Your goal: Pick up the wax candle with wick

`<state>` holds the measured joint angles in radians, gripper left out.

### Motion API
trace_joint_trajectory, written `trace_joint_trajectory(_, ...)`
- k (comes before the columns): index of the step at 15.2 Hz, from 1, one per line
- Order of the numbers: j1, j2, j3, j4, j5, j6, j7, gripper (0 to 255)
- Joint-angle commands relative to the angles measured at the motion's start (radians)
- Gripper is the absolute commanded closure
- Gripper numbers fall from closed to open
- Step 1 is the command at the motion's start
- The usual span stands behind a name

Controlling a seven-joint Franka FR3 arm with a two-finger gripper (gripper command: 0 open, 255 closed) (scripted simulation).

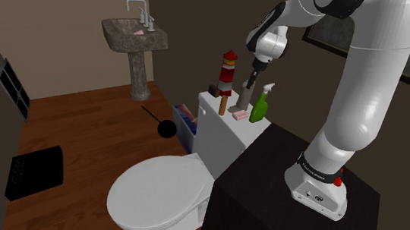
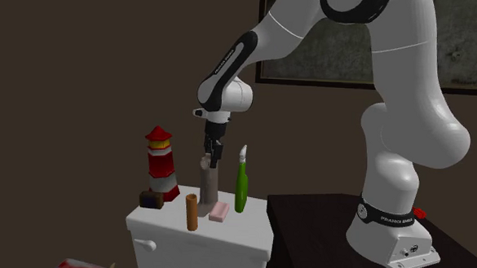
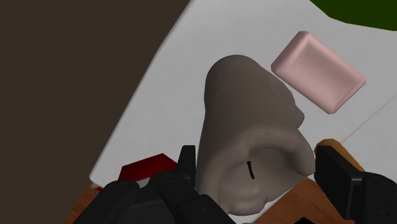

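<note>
While the end effector (image 2: 214,155) hung directly over the toilet tank (image 2: 172,231), its two fingers stood apart, released, one on each side of the top of the grey-brown candle (image 3: 245,108). One finger lay close against the wax, and a narrow gap showed at the other. The candle stood upright on the tank lid, its dark wick (image 3: 250,170) between the fingers. A pink soap bar (image 2: 219,211) lay just beside its base, with a green bottle (image 2: 241,185) near and a lighthouse figure (image 2: 160,169) further along the lid.
</note>
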<state>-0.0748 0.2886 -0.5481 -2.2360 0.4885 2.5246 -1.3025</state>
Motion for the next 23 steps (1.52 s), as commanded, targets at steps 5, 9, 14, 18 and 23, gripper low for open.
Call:
trace_joint_trajectory(5, 0.0, 0.0, 0.0, -0.001, 0.001, 0.001, -0.001, 255)
trace_joint_trajectory(9, -0.001, 0.001, 0.0, 0.0, 0.001, 0.0, -0.001, 255)
trace_joint_trajectory(14, 0.023, -0.057, -0.032, 0.003, -0.068, -0.046, 0.052, 255)
trace_joint_trajectory(18, 0.037, -0.102, -0.052, 0.01, -0.122, -0.085, 0.094, 255)
trace_joint_trajectory(23, 0.05, -0.155, -0.07, 0.025, -0.184, -0.137, 0.142, 255)
